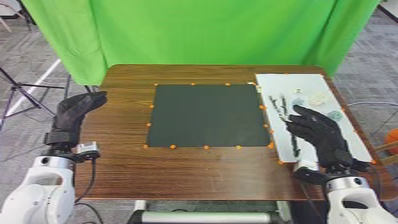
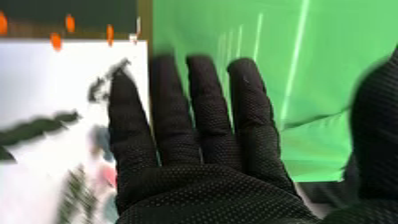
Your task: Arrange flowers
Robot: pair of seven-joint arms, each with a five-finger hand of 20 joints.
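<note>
Right hand (image 1: 315, 127): open, fingers extending straight, holding nothing; it is hovering over the white sheet (image 1: 275, 82), near the dark stems (image 1: 274, 102). Left hand (image 1: 78, 106): nearly closed, holding nothing, hanging by the tabletop's (image 1: 120, 170) left edge. Flower materials: the stems are lying on the sheet, on its side nearer the dark mat (image 1: 209, 115); two pale blue-green clumps (image 1: 335, 115) and a cream piece (image 1: 317, 99) are resting farther right on it. Right wrist view: a blurred pink piece (image 2: 108, 175) is lying on the sheet beside a green sprig (image 2: 75, 197). Orange markers (image 1: 173, 146) are lining the mat.
</note>
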